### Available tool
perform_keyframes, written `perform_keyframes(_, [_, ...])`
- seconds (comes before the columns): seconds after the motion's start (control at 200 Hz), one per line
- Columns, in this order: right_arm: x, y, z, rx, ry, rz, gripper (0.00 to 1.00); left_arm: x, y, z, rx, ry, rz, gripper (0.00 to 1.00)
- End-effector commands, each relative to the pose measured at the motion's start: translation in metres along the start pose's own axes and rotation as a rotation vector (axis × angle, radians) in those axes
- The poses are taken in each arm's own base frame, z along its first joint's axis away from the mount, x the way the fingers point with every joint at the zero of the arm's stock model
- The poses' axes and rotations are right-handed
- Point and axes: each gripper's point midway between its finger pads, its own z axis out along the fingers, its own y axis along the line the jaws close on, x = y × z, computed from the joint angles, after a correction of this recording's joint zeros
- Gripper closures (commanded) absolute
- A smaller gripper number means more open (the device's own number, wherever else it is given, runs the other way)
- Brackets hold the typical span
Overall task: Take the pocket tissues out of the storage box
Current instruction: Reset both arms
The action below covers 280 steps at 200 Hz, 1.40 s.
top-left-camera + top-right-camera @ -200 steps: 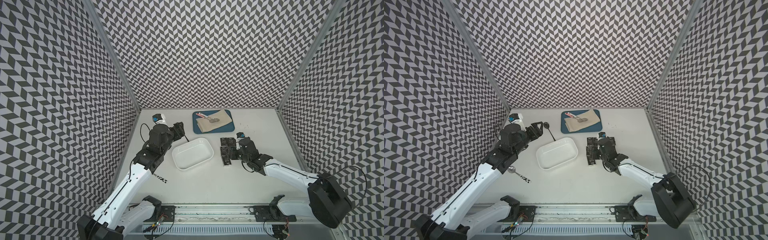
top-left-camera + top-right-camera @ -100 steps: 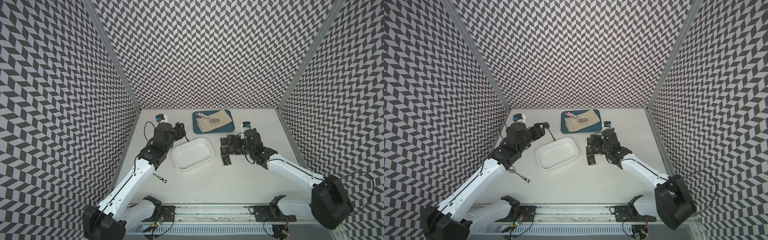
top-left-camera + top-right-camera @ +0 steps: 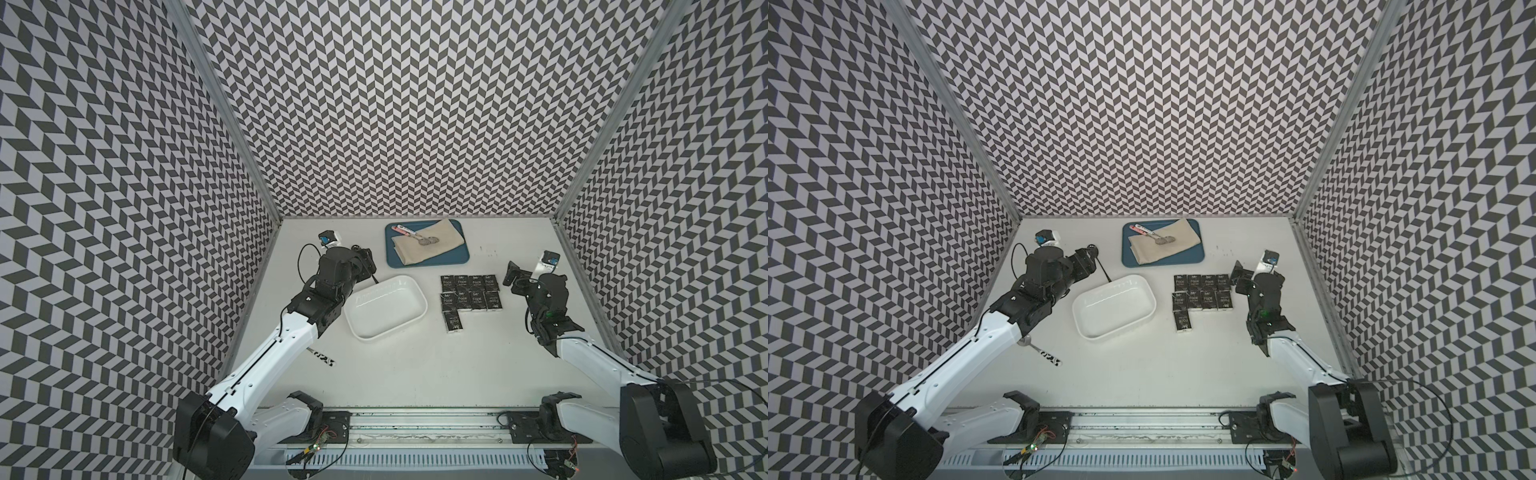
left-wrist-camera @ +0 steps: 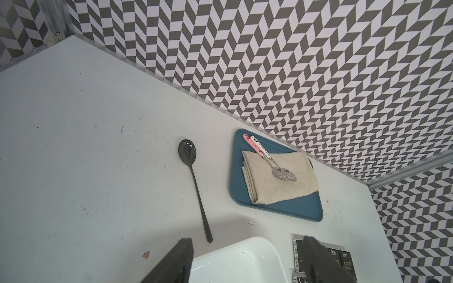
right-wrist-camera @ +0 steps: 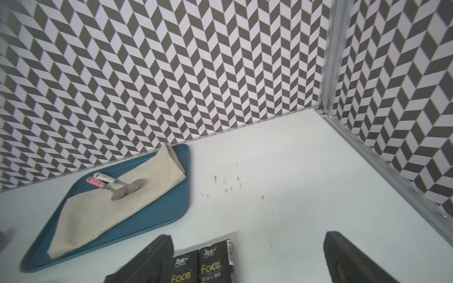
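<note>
The white storage box sits at mid-table and nothing lies in it. Several black pocket tissues with "Face" lettering lie flat in rows on the table just right of it, also seen in a top view. My left gripper hovers at the box's far left corner. In the left wrist view this gripper is open and empty over the box rim. My right gripper is right of the packets. In the right wrist view it stands wide open, with packets beside one finger.
A blue tray with a beige cloth and two spoons is at the back. A black spoon lies behind the box. A patterned-handle spoon lies under the left arm. The metal wall rail runs close on the right.
My right gripper has opened wide and drawn back to the right, off the packets. The left arm has barely moved.
</note>
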Motion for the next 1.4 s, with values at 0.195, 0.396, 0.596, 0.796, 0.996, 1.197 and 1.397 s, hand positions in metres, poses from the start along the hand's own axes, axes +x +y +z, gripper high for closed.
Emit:
perform_keyframes(0.195, [-0.011,-0.020,-0.006,0.028,-0.197,-0.062,0.01,-0.011,-0.008,0.005,-0.014,-0.048,0.014,0.25])
perform_keyframes(0.396, [-0.002,-0.012,-0.001,-0.029,-0.258,-0.101,0.01,-0.013,-0.008,0.007,-0.034,-0.052,0.018,0.25])
perform_keyframes(0.596, [0.014,-0.027,0.001,0.033,-0.267,-0.060,0.01,-0.017,0.010,0.013,-0.104,-0.125,0.021,0.24])
perform_keyframes(0.796, [0.014,-0.024,0.003,0.023,-0.270,-0.077,0.00,-0.025,0.038,0.019,-0.219,-0.194,0.041,0.22])
perform_keyframes(0.996, [0.015,-0.024,0.005,0.028,-0.251,-0.076,0.00,-0.068,0.070,0.015,-0.341,-0.331,0.172,0.14])
perform_keyframes(1.197, [0.015,-0.024,0.005,0.027,-0.254,-0.074,0.01,-0.069,0.119,-0.006,-0.380,-0.477,0.370,0.01])
perform_keyframes(1.397, [0.016,-0.024,0.005,0.027,-0.251,-0.076,0.01,-0.027,0.171,0.011,-0.384,-0.430,0.425,0.01])
